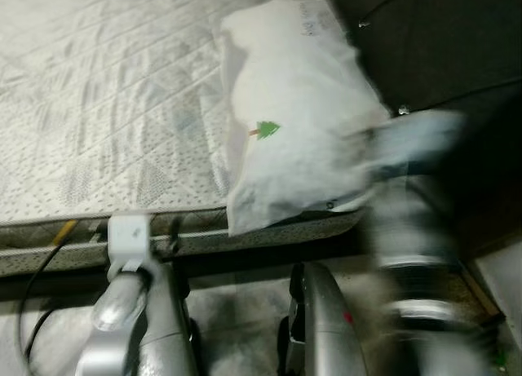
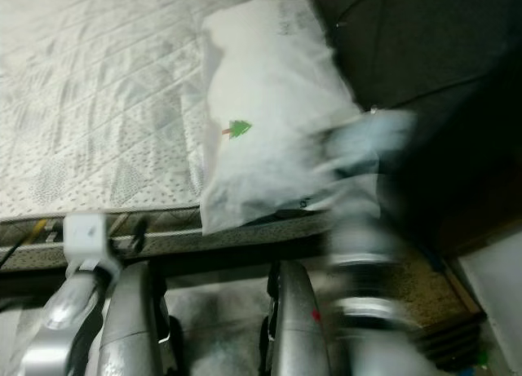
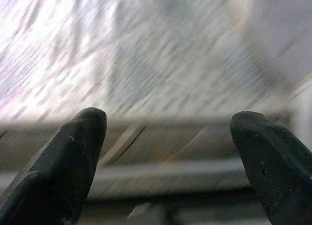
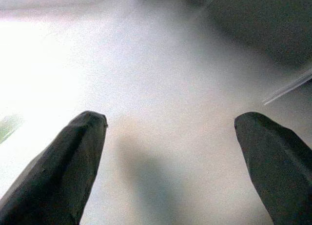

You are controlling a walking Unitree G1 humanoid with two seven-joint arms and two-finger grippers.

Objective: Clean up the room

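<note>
Left eye view: a bare grey-white quilted mattress (image 1: pixel 106 107) fills most of the frame, and a white fabric pillow with a small green tree print (image 1: pixel 285 115) lies at its near right corner, its lower end hanging just over the edge. The right arm is a blur at the pillow's right side; the left arm is low, in front of the mattress edge. The pillow is not yet lifted or straightened, so the tidying looks barely begun.

Right eye view: the same scene, with the blurred right arm against the pillow's lower right part.

Left wrist view: the left gripper (image 3: pixel 168 137) is spread wide and empty, aimed at the mattress side seam.

Right wrist view: the right gripper (image 4: pixel 170 142) is also spread wide, holding nothing, with the pillow's white cloth close ahead between its fingertips (image 4: pixel 73 152); whether they touch it I cannot tell.
</note>
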